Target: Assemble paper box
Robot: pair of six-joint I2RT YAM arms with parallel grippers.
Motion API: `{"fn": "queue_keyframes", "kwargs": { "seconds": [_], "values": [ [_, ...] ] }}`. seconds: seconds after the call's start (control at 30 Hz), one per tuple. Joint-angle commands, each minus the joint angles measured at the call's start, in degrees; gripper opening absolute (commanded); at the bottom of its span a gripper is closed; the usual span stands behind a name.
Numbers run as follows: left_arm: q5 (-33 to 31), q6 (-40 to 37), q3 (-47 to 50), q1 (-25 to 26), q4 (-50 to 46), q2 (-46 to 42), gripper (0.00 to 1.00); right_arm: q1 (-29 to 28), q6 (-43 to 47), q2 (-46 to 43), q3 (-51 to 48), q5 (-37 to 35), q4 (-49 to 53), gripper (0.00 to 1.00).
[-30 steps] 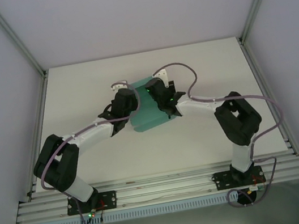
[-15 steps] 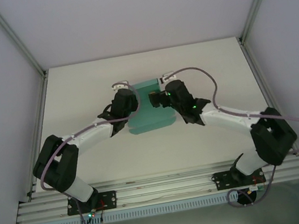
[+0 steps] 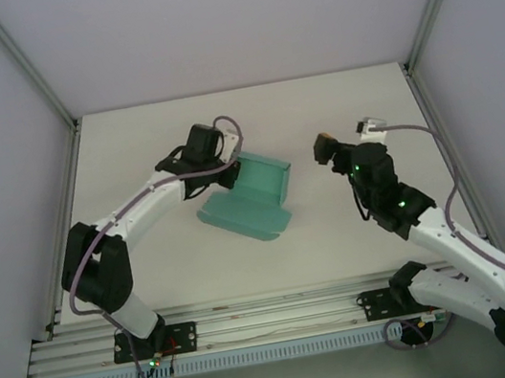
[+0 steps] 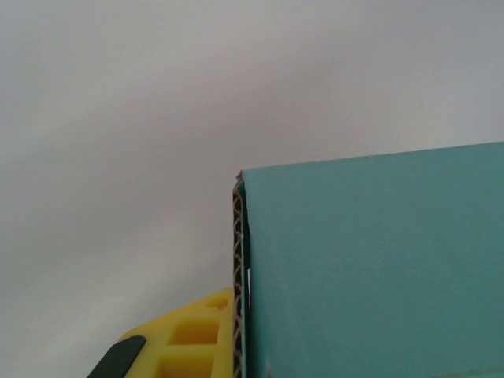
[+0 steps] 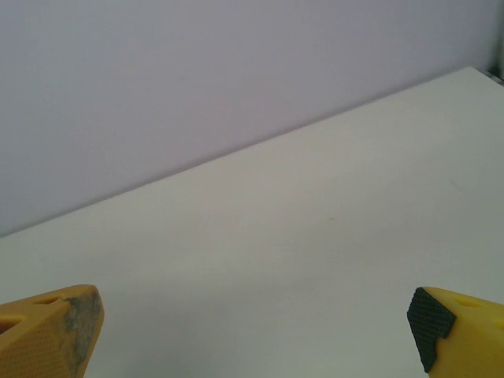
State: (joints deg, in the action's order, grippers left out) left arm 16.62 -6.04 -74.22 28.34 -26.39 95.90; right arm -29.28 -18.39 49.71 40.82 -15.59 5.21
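Card of the paper box [image 3: 248,211] is held up above the middle of the surface [image 3: 131,161], half formed: its near panel lies flat and a wall stands along the far side. My left pincer [image 3: 233,171] pinches the box's far left edge, a yellow finger [image 4: 185,339] against the corrugated rim. My right pincer [image 3: 347,136] hangs spread wide and empty, well apart to the right. I judge the walls mid-fold; next my right should reach the free side and raise it while my left holds firm.

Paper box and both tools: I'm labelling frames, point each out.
paper box [image 3: 245,212], top external view, on its flat lower panel.
left tool [image 3: 228,167], top external view, at the box's left edge.
right tool [image 5: 250,319], right wrist view, midway between its open fingertips.
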Motion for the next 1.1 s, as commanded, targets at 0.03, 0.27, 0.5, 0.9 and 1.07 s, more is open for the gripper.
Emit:
{"fn": "queue_keyframes", "kwargs": {
  "seconds": [0.03,0.27,0.5,0.9,1.07],
  "values": [
    [-0.39,-10.25,-6.49,4.91,-25.94,6.14,0.0,1.64,-1.51,-0.91,-1.0,3.62,7.23,1.0],
    [-22.19,-7.95,-17.65,9.95,-36.47,19.03,0.0,2.37,1.57,1.59,-0.05,7.97,8.61,1.0],
    [-38.51,-7.85,-26.4,11.85,-30.56,31.73,0.0,3.69,2.15,2.08,-0.72,8.92,6.67,1.0],
    [-37.36,-8.58,-29.92,12.09,-24.32,37.56,0.0,6.09,1.41,3.0,-0.83,9.6,6.83,1.0],
    [-38.52,-4.95,-27.87,11.3,-20.26,28.23,0.0,6.4,1.85,3.72,-0.65,11.37,5.61,1.0]
  ]
}}
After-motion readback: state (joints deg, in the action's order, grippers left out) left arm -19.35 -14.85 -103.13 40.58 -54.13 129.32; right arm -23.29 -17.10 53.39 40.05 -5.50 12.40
